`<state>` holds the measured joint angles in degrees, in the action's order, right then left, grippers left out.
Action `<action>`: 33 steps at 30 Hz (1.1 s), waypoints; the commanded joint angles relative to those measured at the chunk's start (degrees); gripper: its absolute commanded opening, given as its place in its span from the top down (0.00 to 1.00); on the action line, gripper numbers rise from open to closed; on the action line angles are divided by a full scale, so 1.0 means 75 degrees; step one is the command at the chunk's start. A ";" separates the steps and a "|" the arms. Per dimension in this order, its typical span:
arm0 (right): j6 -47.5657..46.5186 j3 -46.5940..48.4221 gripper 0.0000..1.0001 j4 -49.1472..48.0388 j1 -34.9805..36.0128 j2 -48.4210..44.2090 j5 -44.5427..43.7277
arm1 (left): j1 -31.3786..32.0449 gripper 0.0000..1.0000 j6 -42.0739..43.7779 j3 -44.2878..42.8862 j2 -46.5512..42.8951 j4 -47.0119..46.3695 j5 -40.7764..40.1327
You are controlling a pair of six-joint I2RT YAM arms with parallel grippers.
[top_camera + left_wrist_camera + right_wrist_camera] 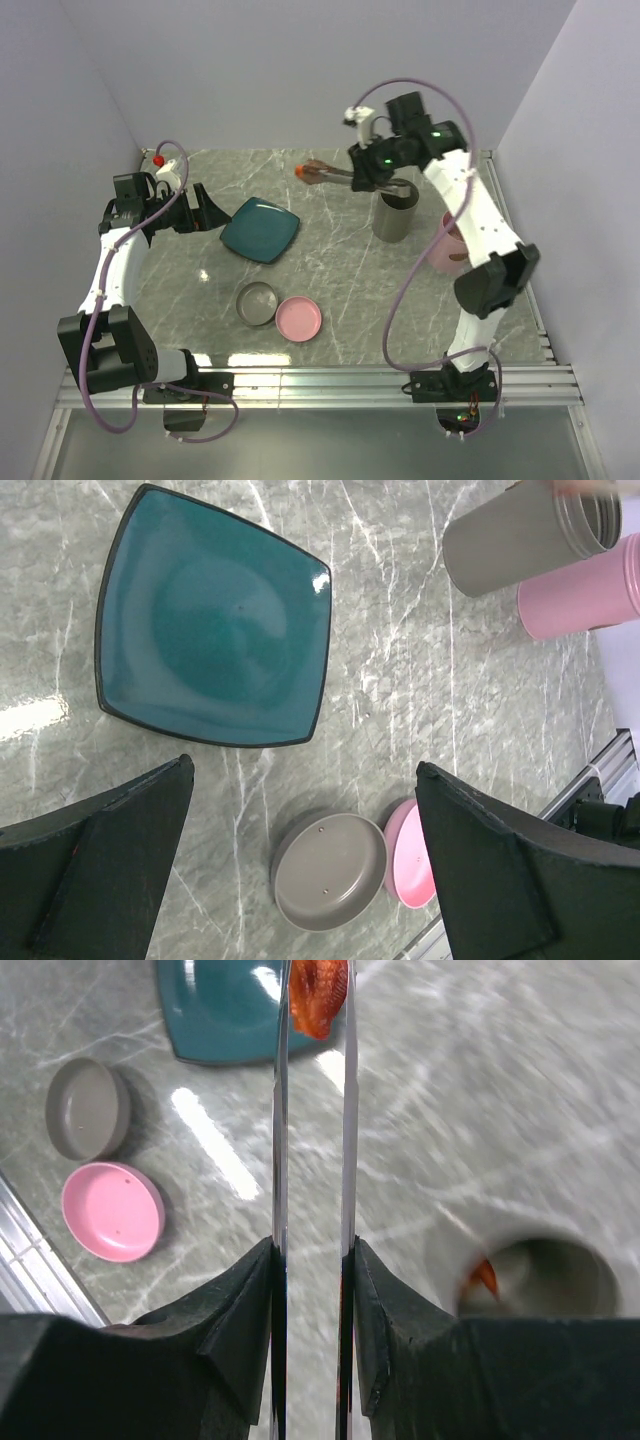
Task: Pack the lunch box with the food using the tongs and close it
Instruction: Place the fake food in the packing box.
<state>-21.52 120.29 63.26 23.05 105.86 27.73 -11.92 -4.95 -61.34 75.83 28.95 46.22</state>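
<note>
1. Grey-veined marble table, count: one teal plate, two tall containers, two round lids, one pair of tongs, two orange-red pieces.
2. Containers: the grey container stands upright with its top open. The pink container is just beside it on the right, partly hidden by the right arm.
3. Lids: the grey lid and the pink lid lie just beside each other toward the front of the table, nearer the arms than the plate.
4. Edges: walls close the left, rear and right sides, and a metal rail runs along the near edge. Both containers stand near the right edge. Bare marble shows between the plate and the grey container, and between the lids and the containers.
5. Left gripper: jaws spread wide with nothing between them, hovering just left of the plate.
6. Right gripper: clamped on the tongs. Their two arms are squeezed nearly parallel and reach out toward the plate side.
7. Orange-red piece: pinched between the tong tips, off the table, between the plate's rear corner and the grey container, to the left of the container's mouth.
8. Second orange-red piece: inside the grey container, against its inner wall.
</note>
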 commanded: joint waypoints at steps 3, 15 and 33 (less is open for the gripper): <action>-0.0084 -0.0790 0.73 0.0166 -0.1021 -0.1421 0.0252 | 0.0078 0.01 0.0191 -0.0247 -0.0068 -0.0157 0.0049; -0.0763 -0.2011 0.73 0.0787 -0.3223 -0.2595 0.0135 | 0.0383 0.01 -0.0020 -0.0387 -0.0009 -0.0274 0.0037; -0.0834 -0.2644 0.69 0.0553 -0.3800 -0.2456 -0.0146 | 0.0406 0.01 0.0016 -0.0482 -0.0021 -0.0321 -0.0010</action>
<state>-27.75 99.88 69.87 -5.26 87.96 26.57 -9.10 -5.19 -63.05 75.92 28.05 46.11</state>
